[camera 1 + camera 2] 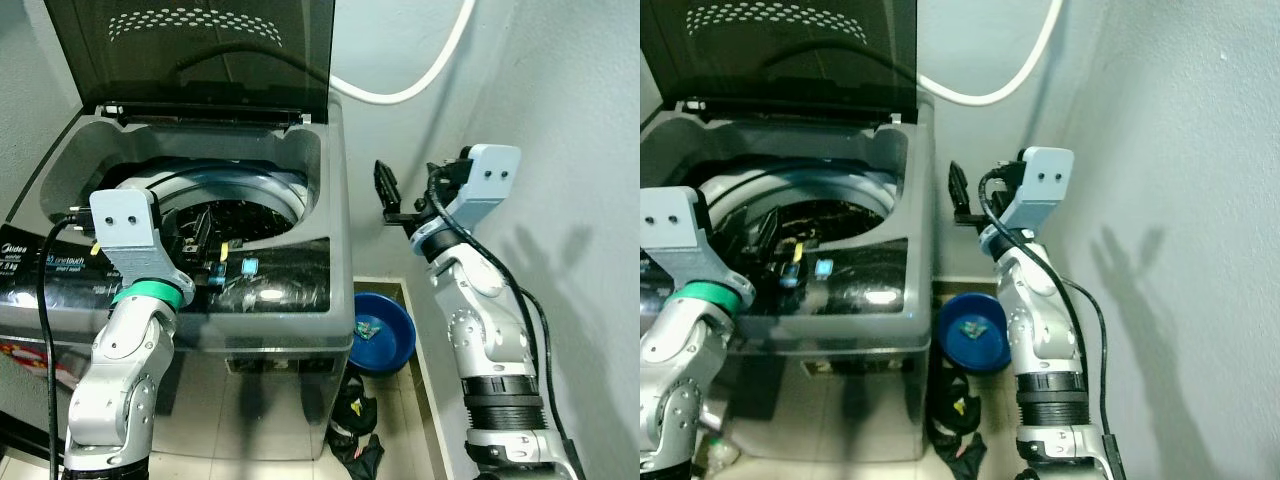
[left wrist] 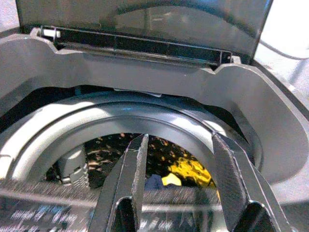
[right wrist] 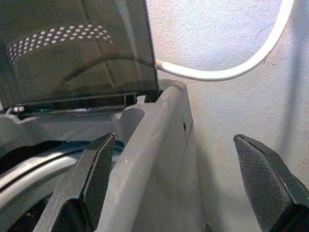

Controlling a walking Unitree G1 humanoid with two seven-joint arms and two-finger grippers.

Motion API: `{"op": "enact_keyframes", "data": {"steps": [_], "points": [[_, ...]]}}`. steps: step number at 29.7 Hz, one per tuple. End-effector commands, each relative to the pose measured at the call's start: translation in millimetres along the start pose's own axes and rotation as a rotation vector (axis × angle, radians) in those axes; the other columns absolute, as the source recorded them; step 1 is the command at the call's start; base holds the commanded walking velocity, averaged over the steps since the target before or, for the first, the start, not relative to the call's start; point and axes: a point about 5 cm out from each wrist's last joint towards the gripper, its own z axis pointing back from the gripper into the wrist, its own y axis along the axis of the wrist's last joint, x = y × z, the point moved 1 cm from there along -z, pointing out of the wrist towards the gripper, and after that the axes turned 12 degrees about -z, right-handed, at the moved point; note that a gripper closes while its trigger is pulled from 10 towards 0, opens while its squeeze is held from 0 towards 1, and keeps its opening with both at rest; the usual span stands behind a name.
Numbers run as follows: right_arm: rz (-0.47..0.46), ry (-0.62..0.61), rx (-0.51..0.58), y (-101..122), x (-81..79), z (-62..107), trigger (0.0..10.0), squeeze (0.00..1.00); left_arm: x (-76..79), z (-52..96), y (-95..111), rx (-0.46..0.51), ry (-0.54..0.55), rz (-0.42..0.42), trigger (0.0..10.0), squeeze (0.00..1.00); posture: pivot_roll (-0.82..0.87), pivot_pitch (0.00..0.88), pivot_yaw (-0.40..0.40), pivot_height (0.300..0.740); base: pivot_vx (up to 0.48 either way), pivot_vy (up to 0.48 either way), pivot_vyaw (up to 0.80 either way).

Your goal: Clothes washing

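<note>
1. The washing machine (image 1: 300,300) is seen at the centre left of the left eye view, with its lid (image 1: 200,50) raised upright at the top of the frame.
2. Dark clothes (image 2: 159,154) with a yellow piece are seen already inside the drum (image 1: 235,200); loading is judged at least partly done.
3. The left gripper (image 2: 178,183) is held over the front edge of the drum, fingers spread apart and holding nothing.
4. The right gripper (image 3: 178,179) is raised at the centre right, beside the machine's outer wall, fingers wide and holding nothing.
5. A blue basin (image 1: 383,335) and dark cloth (image 1: 355,430) are seen on the floor at the lower centre; more loading may be left.
6. Lid closing and starting are judged not yet done.
</note>
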Motion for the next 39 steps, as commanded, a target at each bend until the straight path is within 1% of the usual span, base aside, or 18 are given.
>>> {"op": "enact_keyframes", "data": {"steps": [1, 17, 18, 21, 23, 26, 31, 39], "points": [[-0.017, 0.009, -0.014, -3, -1.6, 0.2, 10.0, 0.0, -2.6, 1.2, -2, -0.011, 0.015, -0.013, 10.0, 0.0, 0.13, 0.045, 0.012, 0.74, 0.0, 0.0, 0.0], [-0.023, 0.041, -0.019, -4, -7.1, -1.1, 10.0, 0.0, -5.8, 3.0, -1, -0.006, 0.024, -0.022, 10.0, 0.0, 0.14, 0.034, 0.0, 0.74, 0.0, 0.0, 0.0], [-0.003, 0.055, -0.02, -4, -8.6, -1.4, 10.0, 0.0, -5.4, 2.7, -1, -0.005, 0.024, -0.023, 10.0, 0.0, 0.14, 0.03, -0.001, 0.74, 0.0, 0.0, 0.0], [0.008, 0.063, -0.021, -4, -10.0, -1.5, 10.0, 0.0, -5.1, 2.5, -1, -0.003, 0.021, -0.026, 10.0, 0.0, 0.14, 0.03, -0.001, 0.74, 0.0, 0.0, 0.57], [0.021, 0.102, 0.002, -1, -16.1, -1.5, 10.0, 0.0, -3.9, 2.0, -1, 0.003, 0.011, -0.042, 10.0, 0.0, 0.14, 0.027, -0.001, 0.74, 0.0, 0.0, 0.8], [0.012, 0.129, 0.031, 3, -20.5, -1.7, 10.0, 0.0, -3.2, 1.8, -1, 0.004, 0.002, -0.057, 10.0, 0.0, 0.14, 0.025, 0.004, 0.74, 0.0, 0.0, 0.8], [-0.003, 0.138, 0.04, 4, -22.1, -1.7, 10.0, 0.0, -3.6, 0.9, 1, 0.009, -0.002, -0.066, 10.0, 0.0, 0.15, 0.03, 0.004, 0.74, 0.0, 0.0, 0.8], [0.0, 0.142, 0.039, 4, -22.8, -2.4, 10.0, 0.0, -3.4, 1.1, 1, 0.006, -0.003, -0.071, 10.0, 0.0, 0.15, 0.037, 0.002, 0.74, 0.0, 0.0, 0.8]]}}
